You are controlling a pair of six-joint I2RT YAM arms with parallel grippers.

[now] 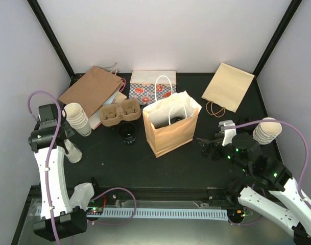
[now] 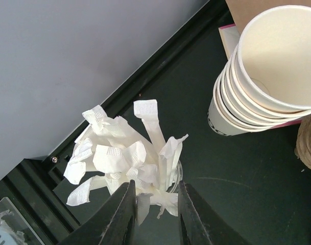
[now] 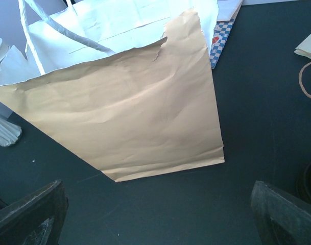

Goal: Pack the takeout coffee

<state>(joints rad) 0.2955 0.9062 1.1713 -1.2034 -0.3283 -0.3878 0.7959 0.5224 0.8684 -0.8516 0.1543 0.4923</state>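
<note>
- Table point(image 1: 160, 168): black, walled in by pale panels.
- Paper bag point(image 1: 170, 133): stands upright and open at mid-table, brown outside, white inside, white handles raised; holds a dark round shape point(image 1: 176, 120), too hidden to name.
- Right gripper point(image 3: 155, 214): gapes fully wide, grips nothing, faces the bag's brown side with bare table between.
- Left gripper point(image 2: 155, 204): narrowed to a slim gap, straddles a bunch of white packets point(image 2: 124, 158) standing in a clear glass near the table's left edge; cannot tell whether the fingers point(image 2: 119, 219) press on it or only flank it.
- Cardboard tray point(image 1: 119, 113): lies behind and to the left of the bag, two hollows facing up.
- Stack of white cups point(image 1: 77, 118): leans just left of the tray, near the packets.
- Second stack point(image 1: 267, 130): stands upright at the right, close by the right arm.
- Black cup point(image 1: 127, 131): sits on the table just in front of the tray and just left of the bag, outside both.
</note>
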